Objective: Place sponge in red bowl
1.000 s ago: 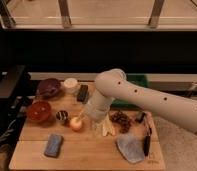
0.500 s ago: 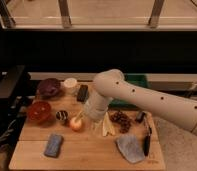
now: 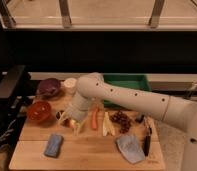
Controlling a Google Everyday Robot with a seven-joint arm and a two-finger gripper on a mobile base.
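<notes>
Sponge (image 3: 53, 145) lies flat at near-left of the wooden counter (image 3: 89, 152), well apart from the gripper (image 3: 70, 120), which sits low btwn the red bowl (image 3: 39, 111) and a carrot (image 3: 95, 119); can't tell whether it's wide or narrow. Red bowl is at left edge, farther back than sponge, w/ a purple bowl (image 3: 48, 87) behind it. Grey cloth (image 3: 129, 148) lies near-right.

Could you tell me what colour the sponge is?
The sponge is blue-grey, camera view; gripper hangs near red bowl.
</notes>
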